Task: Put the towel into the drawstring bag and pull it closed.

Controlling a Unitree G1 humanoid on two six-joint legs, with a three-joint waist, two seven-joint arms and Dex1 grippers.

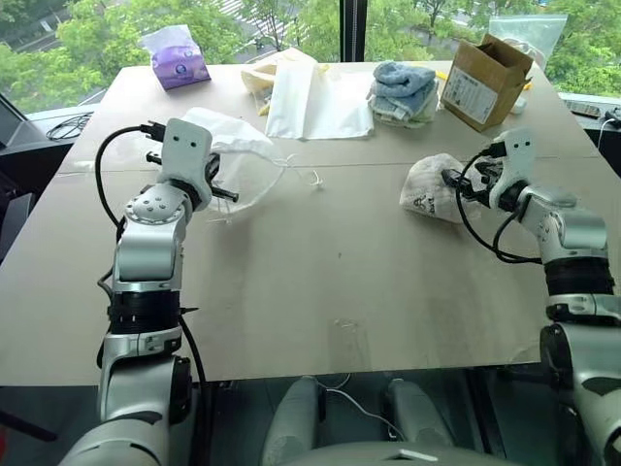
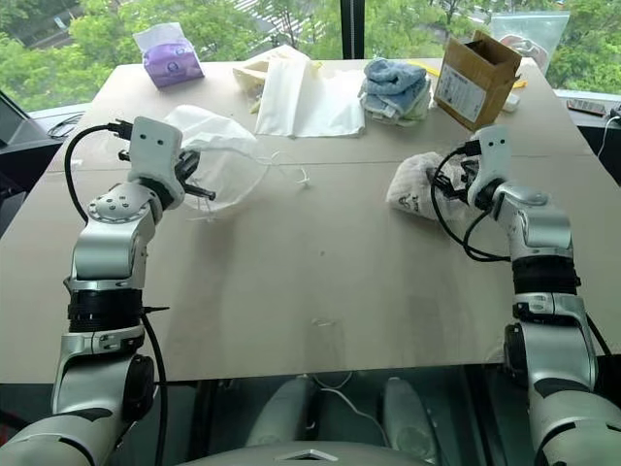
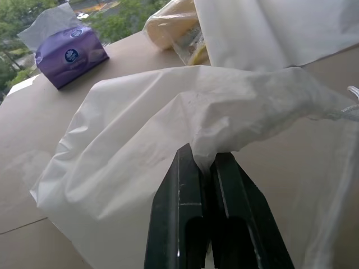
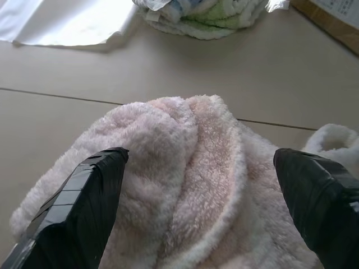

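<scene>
Two grippers: left gripper [image 3: 208, 168], frame left, jaws clamped on the drawstring bag [image 1: 238, 155]; right gripper [image 4: 205, 185], frame right, jaws wide apart around the towel [image 1: 424, 189] on the table [image 1: 320, 291].

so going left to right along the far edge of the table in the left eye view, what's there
purple tissue box → flat white bag → stack of light blue towels → cardboard box
</scene>
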